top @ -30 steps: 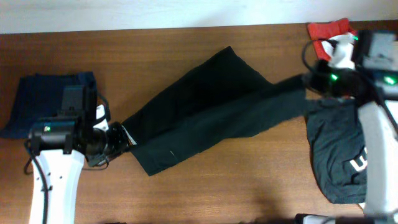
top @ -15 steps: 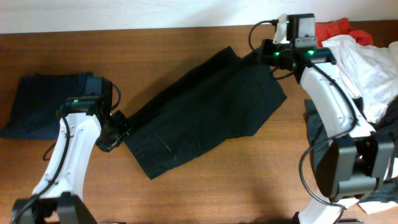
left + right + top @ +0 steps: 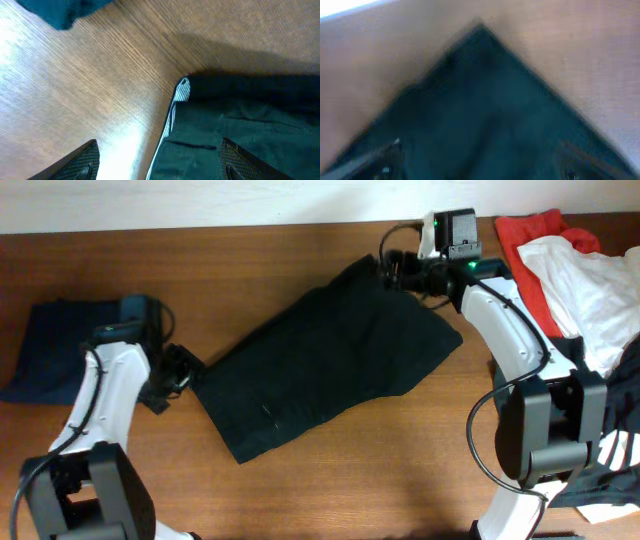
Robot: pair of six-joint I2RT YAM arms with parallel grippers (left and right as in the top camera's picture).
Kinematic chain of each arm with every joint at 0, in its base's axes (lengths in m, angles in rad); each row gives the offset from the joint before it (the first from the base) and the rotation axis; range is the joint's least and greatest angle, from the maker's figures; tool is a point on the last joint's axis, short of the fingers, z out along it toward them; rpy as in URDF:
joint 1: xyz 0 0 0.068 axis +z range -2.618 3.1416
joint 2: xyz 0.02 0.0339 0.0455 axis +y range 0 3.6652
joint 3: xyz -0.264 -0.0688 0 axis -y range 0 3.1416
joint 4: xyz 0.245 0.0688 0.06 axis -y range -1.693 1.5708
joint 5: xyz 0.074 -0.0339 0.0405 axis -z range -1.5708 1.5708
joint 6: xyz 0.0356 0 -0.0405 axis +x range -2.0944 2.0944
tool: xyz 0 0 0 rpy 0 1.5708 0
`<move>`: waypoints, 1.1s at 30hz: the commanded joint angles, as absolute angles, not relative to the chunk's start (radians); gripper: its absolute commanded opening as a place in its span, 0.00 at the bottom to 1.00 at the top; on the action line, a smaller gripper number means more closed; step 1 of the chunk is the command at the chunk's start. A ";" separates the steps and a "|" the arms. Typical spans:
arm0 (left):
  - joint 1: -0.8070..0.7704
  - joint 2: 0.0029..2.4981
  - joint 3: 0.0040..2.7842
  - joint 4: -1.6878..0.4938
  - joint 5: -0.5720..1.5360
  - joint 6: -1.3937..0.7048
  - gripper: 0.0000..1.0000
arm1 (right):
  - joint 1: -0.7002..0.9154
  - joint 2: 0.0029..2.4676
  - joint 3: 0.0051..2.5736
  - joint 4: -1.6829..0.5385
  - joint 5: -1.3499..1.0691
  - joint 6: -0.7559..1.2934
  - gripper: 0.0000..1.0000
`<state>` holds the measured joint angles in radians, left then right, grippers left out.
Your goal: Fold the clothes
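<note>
The dark garment (image 3: 330,360) lies slantwise on the desk (image 3: 300,240), its long axis running from my left pincer (image 3: 176,376) at its lower end to my right pincer (image 3: 392,270) at its far corner, both spread apart, gripping nothing

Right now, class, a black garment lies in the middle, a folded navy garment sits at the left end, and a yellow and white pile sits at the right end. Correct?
No. The overhead view shows the pile at the right end is red and white, not yellow and white. The black garment does lie in the middle, the folded navy garment at the left end.
</note>
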<state>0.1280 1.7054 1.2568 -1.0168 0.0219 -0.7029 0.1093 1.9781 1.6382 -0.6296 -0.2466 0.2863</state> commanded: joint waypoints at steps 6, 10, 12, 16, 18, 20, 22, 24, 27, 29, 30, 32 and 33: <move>0.133 1.696 1.234 -1.067 0.198 -0.490 0.93 | 0.035 1.977 1.650 -0.993 -0.231 0.288 0.99; 0.132 1.704 1.140 -1.013 0.263 -0.431 0.94 | 0.010 1.977 1.650 -1.077 -0.231 0.288 0.99; 0.132 1.704 1.068 -0.960 0.316 -0.408 0.94 | -0.001 1.977 1.650 -1.104 -0.231 0.288 0.99; 0.131 1.705 0.943 -0.856 0.408 -0.390 0.93 | -0.007 1.977 1.650 -1.134 -0.231 0.288 0.99; 0.113 1.705 0.862 -0.735 0.479 -0.376 0.89 | -0.007 1.977 1.650 -1.138 -0.231 0.288 0.99; 0.095 1.705 0.817 -0.675 0.479 -0.376 0.77 | -0.007 1.977 1.650 -1.147 -0.231 0.288 0.99; 0.082 1.705 0.784 -0.623 0.484 -0.377 0.62 | -0.007 1.977 1.650 -1.156 -0.231 0.288 0.99; 0.076 1.705 0.780 -0.609 0.483 -0.377 0.35 | -0.007 1.977 1.650 -1.158 -0.231 0.288 0.99; 0.075 1.705 0.780 -0.607 0.482 -0.380 0.01 | -0.007 1.977 1.650 -1.166 -0.231 0.288 0.99; 0.080 1.704 0.786 -0.627 0.474 -0.380 0.00 | -0.007 1.977 1.650 -1.172 -0.231 0.288 0.99; 0.089 1.703 0.801 -0.664 0.465 -0.380 0.00 | -0.007 1.977 1.650 -1.176 -0.231 0.287 0.99; 0.118 1.700 0.867 -0.796 0.406 -0.374 0.01 | -0.006 1.974 1.650 -1.187 -0.252 0.224 0.96; 0.130 1.699 0.904 -0.855 0.385 -0.353 0.00 | -0.006 1.970 1.651 -1.190 -0.272 0.191 0.87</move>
<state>0.0898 1.6871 0.8177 -0.7242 0.4717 -0.3866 -0.0025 1.9785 1.6382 -1.1793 -0.2443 0.2737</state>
